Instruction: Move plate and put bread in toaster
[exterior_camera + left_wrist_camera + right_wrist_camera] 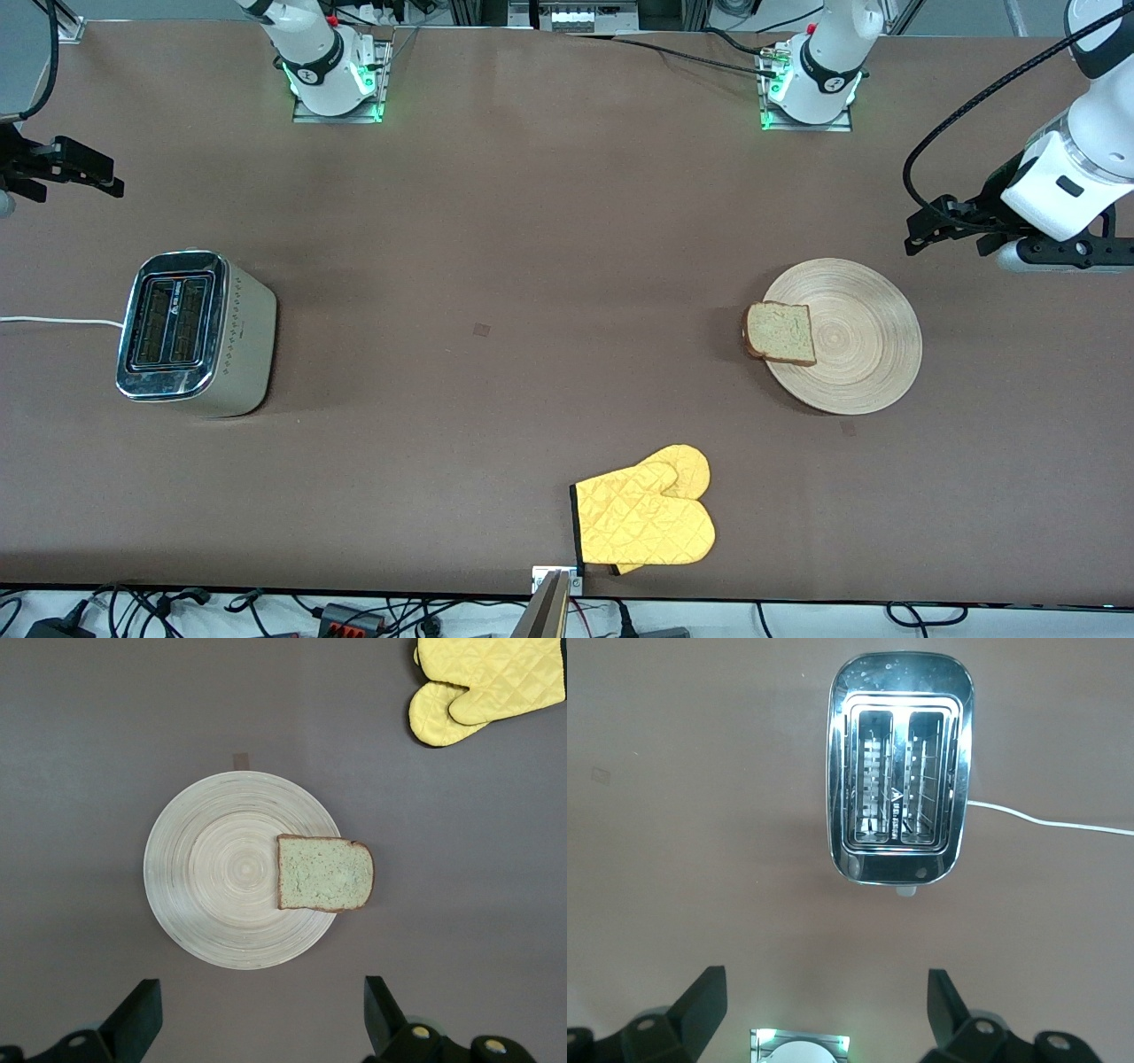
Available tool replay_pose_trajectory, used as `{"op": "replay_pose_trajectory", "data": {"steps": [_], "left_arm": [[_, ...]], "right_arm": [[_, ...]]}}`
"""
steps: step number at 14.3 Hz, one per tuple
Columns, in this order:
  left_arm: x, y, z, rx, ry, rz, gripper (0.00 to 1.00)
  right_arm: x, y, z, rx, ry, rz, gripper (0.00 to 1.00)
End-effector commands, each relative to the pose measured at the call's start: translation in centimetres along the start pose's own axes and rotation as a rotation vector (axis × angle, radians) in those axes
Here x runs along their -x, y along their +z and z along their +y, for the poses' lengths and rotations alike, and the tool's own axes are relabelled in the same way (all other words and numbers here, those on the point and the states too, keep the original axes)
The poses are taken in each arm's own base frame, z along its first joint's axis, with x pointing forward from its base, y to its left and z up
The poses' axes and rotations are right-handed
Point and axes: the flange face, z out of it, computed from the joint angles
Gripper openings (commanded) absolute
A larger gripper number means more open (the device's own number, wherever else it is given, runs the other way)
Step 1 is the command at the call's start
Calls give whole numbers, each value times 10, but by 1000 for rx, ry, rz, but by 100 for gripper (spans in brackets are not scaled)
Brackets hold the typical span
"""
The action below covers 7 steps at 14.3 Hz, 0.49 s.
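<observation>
The light-wood plate (864,354) lies on the brown table toward the left arm's end. The bread (780,332) lies flat on the plate's rim on the side toward the toaster and overhangs it a little. The toaster (195,332) stands toward the right arm's end, slots up and empty. My left gripper (917,232) hangs open and empty over the table beside the plate; its wrist view shows the plate (213,868), the bread (323,873) and the gripper itself (261,1019). My right gripper (111,177) hangs open and empty over the table beside the toaster (899,771), and shows in its wrist view (824,1010).
A yellow oven mitt (647,518) lies near the table's front edge, nearer the camera than the plate; it also shows in the left wrist view (487,682). The toaster's white cord (53,321) runs off the table's end. The arm bases (332,80) (811,84) stand at the back.
</observation>
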Motion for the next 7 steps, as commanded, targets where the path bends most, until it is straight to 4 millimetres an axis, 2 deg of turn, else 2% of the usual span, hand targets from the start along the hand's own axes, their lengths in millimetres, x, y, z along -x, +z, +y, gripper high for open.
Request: {"op": "replay_pose_trajectory", "data": {"steps": [1, 7], "left_arm": [[3, -8, -2, 8, 9, -2, 100], [3, -8, -2, 8, 10, -2, 100]], "right_arm": [[0, -5, 0, 4, -13, 3, 100], [-1, -4, 2, 9, -15, 5, 100]]}}
